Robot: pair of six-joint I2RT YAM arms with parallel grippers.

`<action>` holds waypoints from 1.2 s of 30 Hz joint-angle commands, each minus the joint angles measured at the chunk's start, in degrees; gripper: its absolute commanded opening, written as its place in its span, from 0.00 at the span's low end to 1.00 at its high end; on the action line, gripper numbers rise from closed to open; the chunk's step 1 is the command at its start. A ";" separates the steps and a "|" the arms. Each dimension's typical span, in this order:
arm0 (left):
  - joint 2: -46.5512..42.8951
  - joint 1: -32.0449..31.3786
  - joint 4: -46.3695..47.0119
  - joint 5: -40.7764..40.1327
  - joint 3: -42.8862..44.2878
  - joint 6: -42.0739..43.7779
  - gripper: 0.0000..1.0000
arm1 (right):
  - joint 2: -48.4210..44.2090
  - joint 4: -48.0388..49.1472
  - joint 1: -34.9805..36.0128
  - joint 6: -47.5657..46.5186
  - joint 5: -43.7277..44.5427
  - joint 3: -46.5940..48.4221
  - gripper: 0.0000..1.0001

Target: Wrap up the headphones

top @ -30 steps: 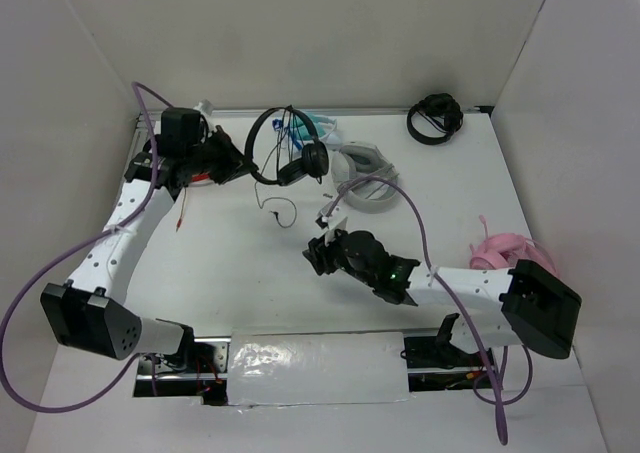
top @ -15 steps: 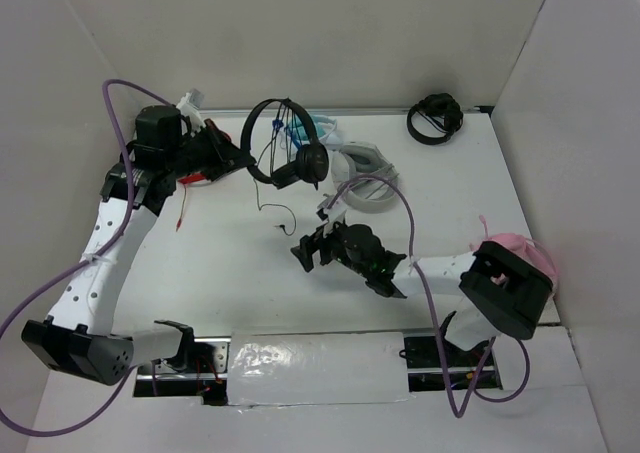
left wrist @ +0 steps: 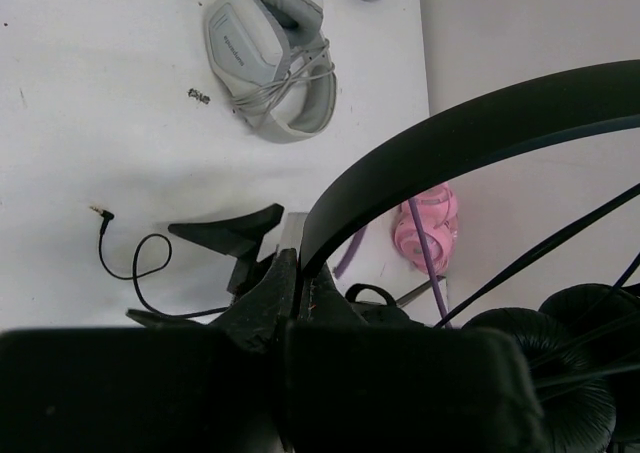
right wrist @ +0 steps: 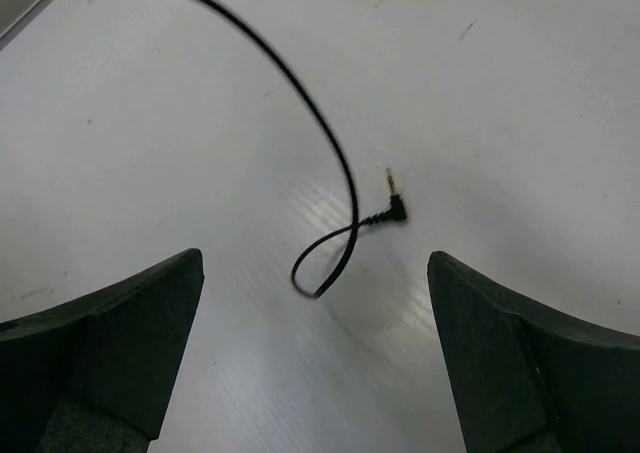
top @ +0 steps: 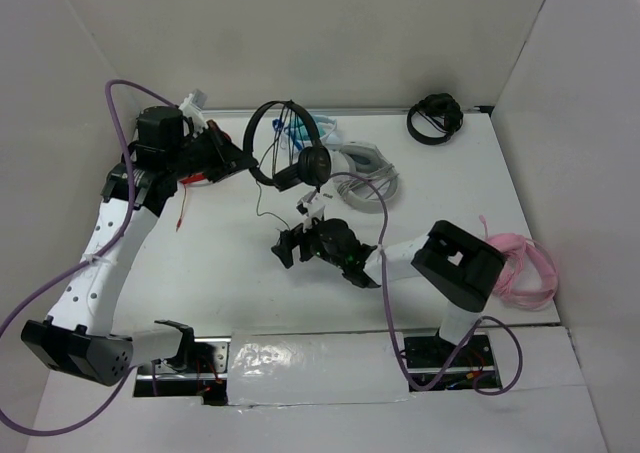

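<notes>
Slim black headphones point(top: 314, 161) are held up near the far edge of the table point(top: 230, 273). Their thin headband is pinched tight in the closed left gripper point(top: 243, 162), and the wrist view shows the band point(left wrist: 450, 148) rising out of the clamped jaws. The long cable point(top: 258, 205) trails down to the tabletop, ending in a small loop and an angled jack plug point(right wrist: 393, 198). The right gripper point(right wrist: 315, 348) hangs low over that plug with its fingers point(right wrist: 110, 338) spread wide, holding nothing and touching neither cable nor plug. A grey-white headset point(left wrist: 270, 53) lies just beyond. It carries faint lettering on one side, too small to read.
</notes>
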 commanded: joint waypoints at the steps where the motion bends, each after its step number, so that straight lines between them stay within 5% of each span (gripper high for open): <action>1: -2.71 -0.41 2.44 2.01 2.88 -0.10 0.00 | 5.22 2.38 0.30 2.40 6.86 6.63 1.00; 7: -3.86 -0.67 1.91 1.93 3.94 0.25 0.00 | 10.94 -1.15 0.12 4.42 7.66 12.35 0.94; 9: -4.56 -0.67 1.91 1.66 3.68 0.42 0.00 | 11.65 -3.16 0.12 4.77 7.84 13.59 0.70; 10: -4.74 -0.67 1.74 0.97 3.85 0.42 0.00 | 11.56 -3.52 0.12 5.47 8.62 13.50 0.36; 13: -4.56 -0.58 0.25 -2.36 5.51 0.95 0.00 | 8.50 -5.18 -0.58 5.74 11.00 9.39 0.00; 20: -2.01 3.36 0.06 1.74 7.90 3.76 0.00 | -1.87 -0.63 -8.74 11.79 7.93 -5.56 0.00; 26: -2.45 5.12 2.18 3.51 5.17 4.03 0.00 | -14.69 -5.80 -18.68 13.91 6.26 -11.18 0.00; 36: -6.40 3.03 12.89 12.29 -7.65 14.74 0.00 | -19.55 -25.03 -29.84 10.66 -0.50 -2.16 0.00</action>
